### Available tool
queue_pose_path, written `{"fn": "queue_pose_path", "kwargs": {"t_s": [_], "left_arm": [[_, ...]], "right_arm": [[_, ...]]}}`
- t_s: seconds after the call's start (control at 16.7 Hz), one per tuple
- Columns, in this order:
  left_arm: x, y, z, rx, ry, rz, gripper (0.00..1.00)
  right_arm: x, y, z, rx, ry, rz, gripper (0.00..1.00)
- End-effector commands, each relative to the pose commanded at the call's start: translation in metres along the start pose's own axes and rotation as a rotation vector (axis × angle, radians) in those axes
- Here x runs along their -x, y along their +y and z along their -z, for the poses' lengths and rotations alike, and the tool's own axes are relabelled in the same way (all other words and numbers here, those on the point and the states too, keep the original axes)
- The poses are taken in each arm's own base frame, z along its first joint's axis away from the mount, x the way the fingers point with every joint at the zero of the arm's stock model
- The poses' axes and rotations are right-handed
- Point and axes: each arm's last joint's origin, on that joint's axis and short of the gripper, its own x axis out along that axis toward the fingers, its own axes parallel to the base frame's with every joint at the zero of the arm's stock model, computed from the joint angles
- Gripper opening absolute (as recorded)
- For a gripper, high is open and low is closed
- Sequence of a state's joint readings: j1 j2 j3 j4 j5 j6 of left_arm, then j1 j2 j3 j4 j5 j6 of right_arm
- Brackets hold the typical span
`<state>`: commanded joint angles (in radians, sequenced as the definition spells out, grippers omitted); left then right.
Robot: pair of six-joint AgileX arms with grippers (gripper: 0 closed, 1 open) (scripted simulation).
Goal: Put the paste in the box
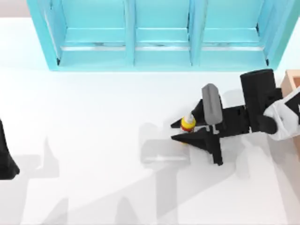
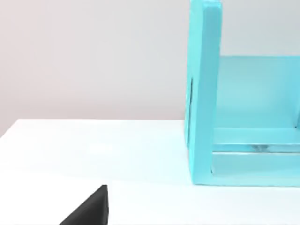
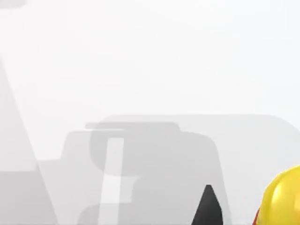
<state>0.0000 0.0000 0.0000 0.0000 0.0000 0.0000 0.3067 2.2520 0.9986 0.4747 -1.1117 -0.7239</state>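
Observation:
The paste (image 1: pixel 188 124), a small yellow bottle with a white nozzle and a red-and-white band, stands upright between the two black fingers of my right gripper (image 1: pixel 175 131), right of the table's centre. The fingers press its sides, and shadows lie on the table below and to the left. In the right wrist view the paste's yellow body (image 3: pixel 282 199) shows beside one dark fingertip (image 3: pixel 206 207). A tan corner of the box (image 1: pixel 292 79) shows at the right edge, behind the right arm. My left gripper (image 1: pixel 5 157) is parked at the left edge.
A large light-blue shelf unit (image 1: pixel 159 35) with several compartments spans the back of the white table; its side wall (image 2: pixel 204 93) shows in the left wrist view. Open white tabletop lies between the two arms.

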Motion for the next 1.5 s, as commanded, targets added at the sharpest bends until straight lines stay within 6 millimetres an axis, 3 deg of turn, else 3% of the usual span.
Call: {"fn": "queue_pose_path", "kwargs": {"t_s": [0.12, 0.18, 0.72, 0.9, 1.32, 1.5], "left_arm": [[0.000, 0.000, 0.000, 0.000, 0.000, 0.000, 1.00], [0.000, 0.000, 0.000, 0.000, 0.000, 0.000, 1.00], [0.000, 0.000, 0.000, 0.000, 0.000, 0.000, 1.00], [0.000, 0.000, 0.000, 0.000, 0.000, 0.000, 1.00], [0.000, 0.000, 0.000, 0.000, 0.000, 0.000, 1.00], [0.000, 0.000, 0.000, 0.000, 0.000, 0.000, 1.00]], "right_arm": [[0.000, 0.000, 0.000, 0.000, 0.000, 0.000, 0.02], [0.000, 0.000, 0.000, 0.000, 0.000, 0.000, 0.00], [0.001, -0.001, -0.001, 0.001, -0.001, 0.004, 0.00], [0.007, -0.004, -0.019, 0.010, -0.002, 0.011, 0.00], [0.028, -0.002, -0.082, -0.004, 0.002, 0.004, 0.00], [0.032, -0.001, -0.095, 0.000, -0.001, 0.004, 0.00]]}}
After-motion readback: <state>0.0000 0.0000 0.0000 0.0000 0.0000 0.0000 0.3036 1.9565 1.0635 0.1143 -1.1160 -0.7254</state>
